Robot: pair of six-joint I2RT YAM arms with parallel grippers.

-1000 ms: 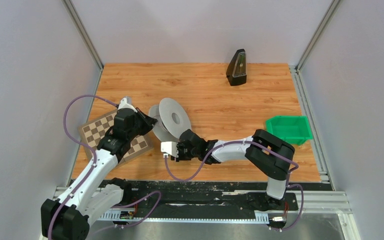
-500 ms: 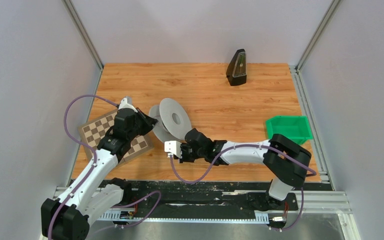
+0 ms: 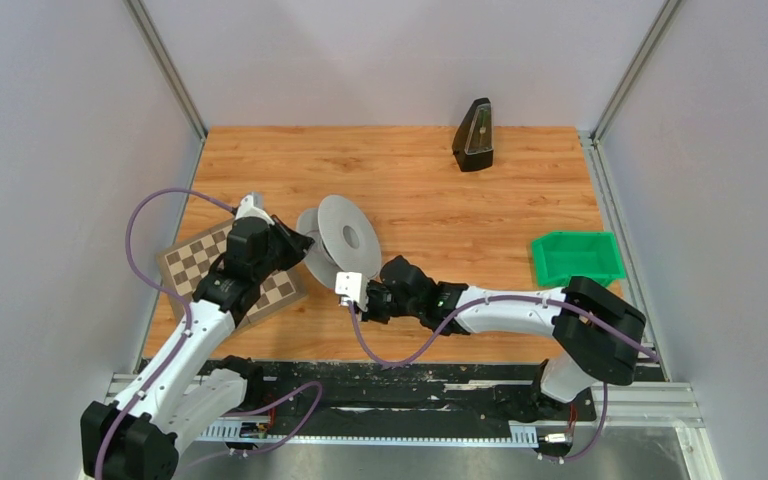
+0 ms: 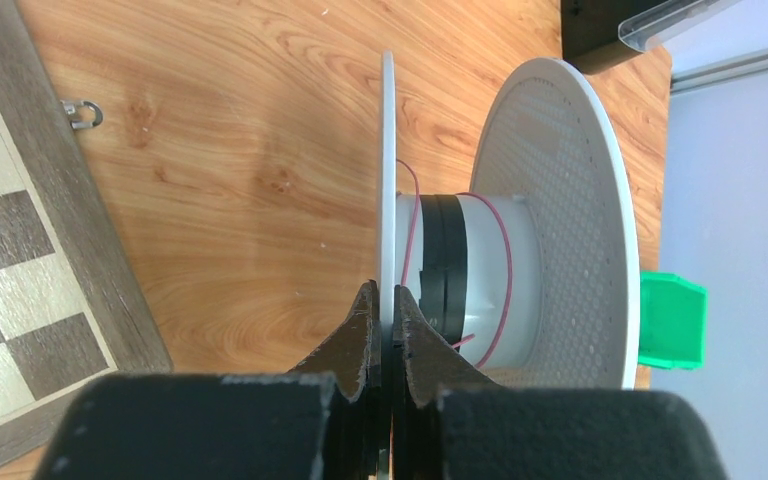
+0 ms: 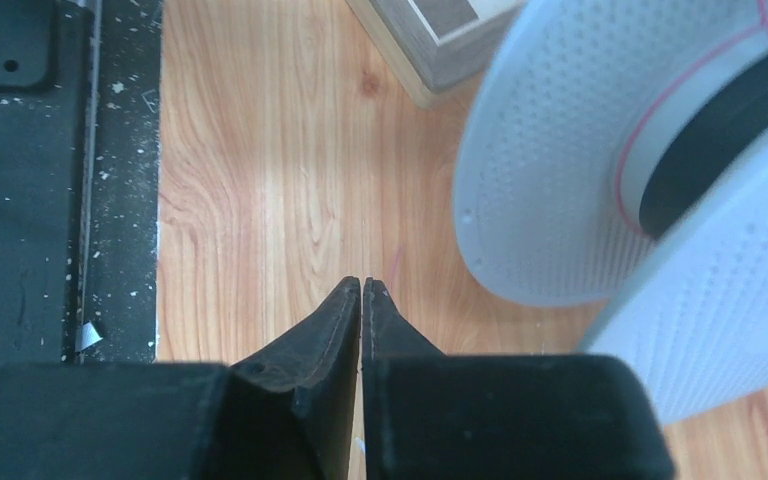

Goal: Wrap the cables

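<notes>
Evidently the thin red cable (image 4: 509, 265) is light, limp and slippery, looped loosely on the spool (image 4: 550, 200) standing left of centre on the surface (image 3: 440, 190). The left hand (image 4: 385, 300) pinches its left flange. The right hand (image 5: 362, 290) is clenched just nearer, and it grips no cable. Best pinched near its free end.

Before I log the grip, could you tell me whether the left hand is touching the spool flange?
Touching: the left wrist view shows the left hand pinching the thin spool flange between its fingers.
</notes>
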